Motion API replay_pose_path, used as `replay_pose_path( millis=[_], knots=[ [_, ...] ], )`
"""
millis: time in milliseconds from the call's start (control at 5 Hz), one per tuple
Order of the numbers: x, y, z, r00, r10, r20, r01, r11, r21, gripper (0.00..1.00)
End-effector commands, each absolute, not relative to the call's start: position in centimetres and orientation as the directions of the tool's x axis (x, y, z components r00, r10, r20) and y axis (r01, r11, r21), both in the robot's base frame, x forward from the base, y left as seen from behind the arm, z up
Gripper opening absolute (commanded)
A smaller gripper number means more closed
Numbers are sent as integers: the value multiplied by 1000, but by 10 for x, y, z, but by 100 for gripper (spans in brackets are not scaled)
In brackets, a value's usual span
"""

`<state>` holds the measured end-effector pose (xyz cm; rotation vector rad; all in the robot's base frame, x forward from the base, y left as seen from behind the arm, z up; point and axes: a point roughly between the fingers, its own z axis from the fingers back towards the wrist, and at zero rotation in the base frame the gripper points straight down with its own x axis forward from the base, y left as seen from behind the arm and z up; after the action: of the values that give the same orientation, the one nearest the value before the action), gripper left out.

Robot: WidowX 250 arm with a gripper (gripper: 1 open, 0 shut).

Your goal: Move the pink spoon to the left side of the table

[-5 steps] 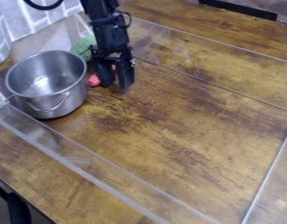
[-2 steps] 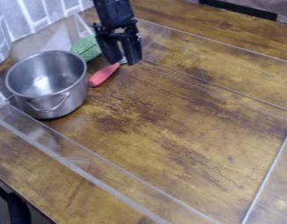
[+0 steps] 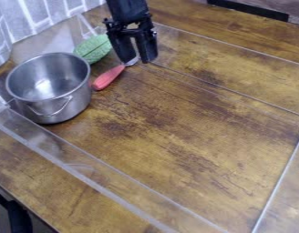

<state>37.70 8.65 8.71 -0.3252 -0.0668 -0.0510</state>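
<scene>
The pink spoon (image 3: 108,76) lies slanted on the dark wooden table (image 3: 201,118), just right of the steel pot (image 3: 47,84). Its far end points up toward the gripper. My gripper (image 3: 136,58) hangs above and behind the spoon's far end, near the back of the table. Its fingers are apart and hold nothing. The gripper is clear of the spoon.
A green ribbed oval thing (image 3: 92,47) lies behind the pot, left of the gripper. Clear plastic strips (image 3: 139,187) run across the tabletop. A pale tiled wall stands at the back left.
The gripper was down at the spoon a second ago. It has risen and moved back and to the right, leaving the spoon on the table beside the pot.
</scene>
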Motion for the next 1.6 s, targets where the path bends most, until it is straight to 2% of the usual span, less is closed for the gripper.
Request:
replay_pose_path(
  millis=[0, 200, 400, 600, 1200, 1400],
  knots=[
    [384, 68, 121, 984, -105, 144, 139, 957, -255, 100],
    [391, 58, 122, 984, -115, 137, 144, 964, -225, 100],
    [401, 50, 123, 987, -109, 121, 128, 978, -167, 100],
    [411, 42, 119, 986, -127, 109, 141, 982, -128, 100],
    [418, 23, 96, 981, -192, 30, 193, 978, -76, 100],
    [416, 17, 96, 983, -180, 19, 181, 981, -69, 100]
  ],
)
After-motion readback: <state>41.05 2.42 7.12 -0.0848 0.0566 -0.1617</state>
